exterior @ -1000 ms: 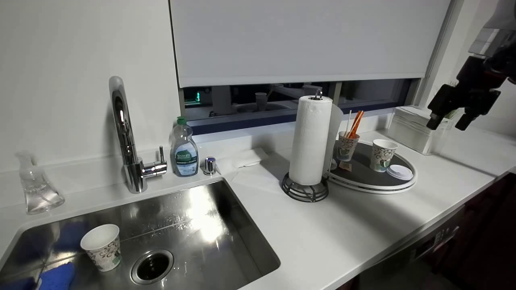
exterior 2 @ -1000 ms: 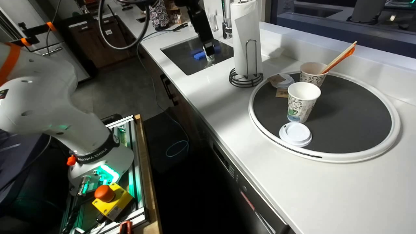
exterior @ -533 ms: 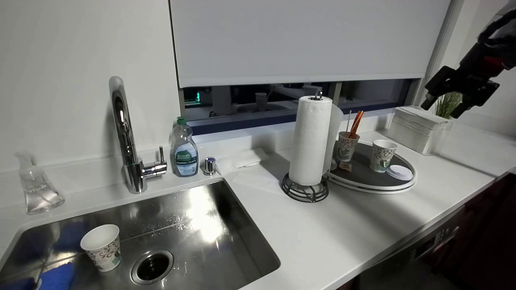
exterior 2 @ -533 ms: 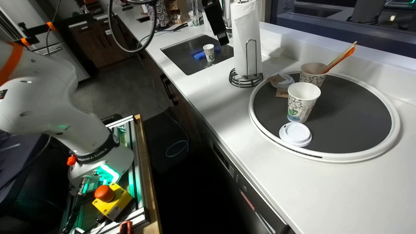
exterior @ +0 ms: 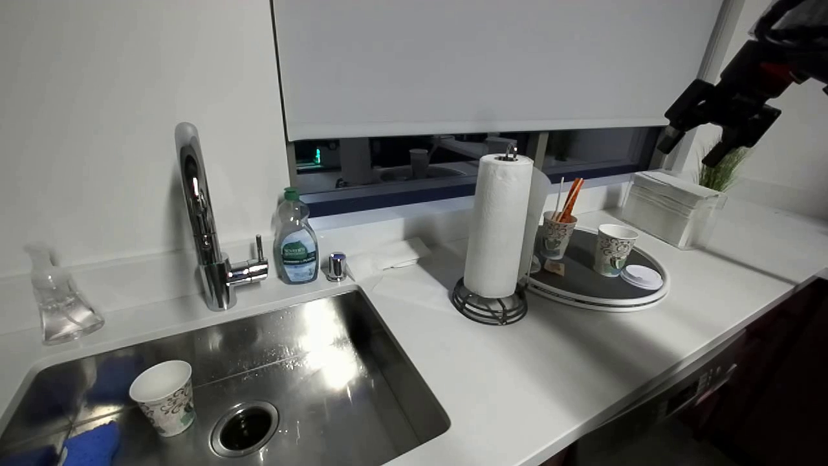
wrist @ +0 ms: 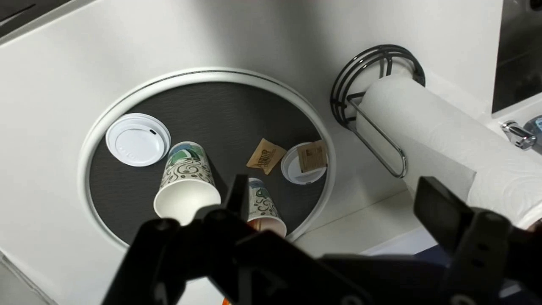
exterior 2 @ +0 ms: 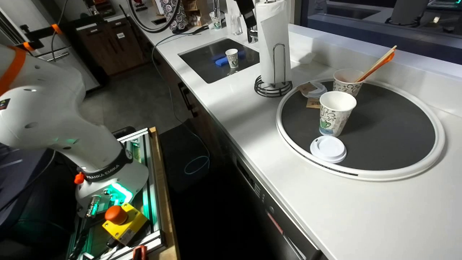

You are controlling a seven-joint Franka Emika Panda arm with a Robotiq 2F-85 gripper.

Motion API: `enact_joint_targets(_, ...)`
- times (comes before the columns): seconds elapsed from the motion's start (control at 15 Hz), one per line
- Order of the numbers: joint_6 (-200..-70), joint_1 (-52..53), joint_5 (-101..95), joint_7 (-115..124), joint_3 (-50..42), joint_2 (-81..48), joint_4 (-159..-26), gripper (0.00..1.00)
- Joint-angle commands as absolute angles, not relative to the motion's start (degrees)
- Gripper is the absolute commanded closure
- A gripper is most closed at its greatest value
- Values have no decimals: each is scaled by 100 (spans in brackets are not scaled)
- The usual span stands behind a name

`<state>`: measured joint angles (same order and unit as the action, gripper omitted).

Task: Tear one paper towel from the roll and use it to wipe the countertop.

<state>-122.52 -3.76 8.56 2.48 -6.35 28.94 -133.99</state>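
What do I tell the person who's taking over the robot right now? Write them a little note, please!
Gripper: raised, jaws open, nothing between them.
Roll: upright on its dark holder, between the sink and the round tray. A loose paper towel hangs at its side, seemingly attached.
What looks like white paper lies on the countertop near the soap bottle; I can't tell where it came from.
Done: no paper towel is in the jaws; whether anything was wiped, I can't tell.
Left, it seems: tear one paper towel off, then wipe the countertop.
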Motion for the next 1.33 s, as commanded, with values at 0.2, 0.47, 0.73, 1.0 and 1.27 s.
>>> enact_joint_targets(0.2,-13082,-16,1205,348,-280,2059,-12931,0)
enact_joint_targets(0.47,-13385,94,1127,511,-60,1201,-12424,0)
enact_joint_targets(0.73,-13562,117,1050,557,53,580,-11969,0)
enact_joint_targets(1.0,-13348,140,985,583,149,354,-11733,0)
enact_joint_targets(1.27,-13238,147,1001,625,187,230,-11701,34)
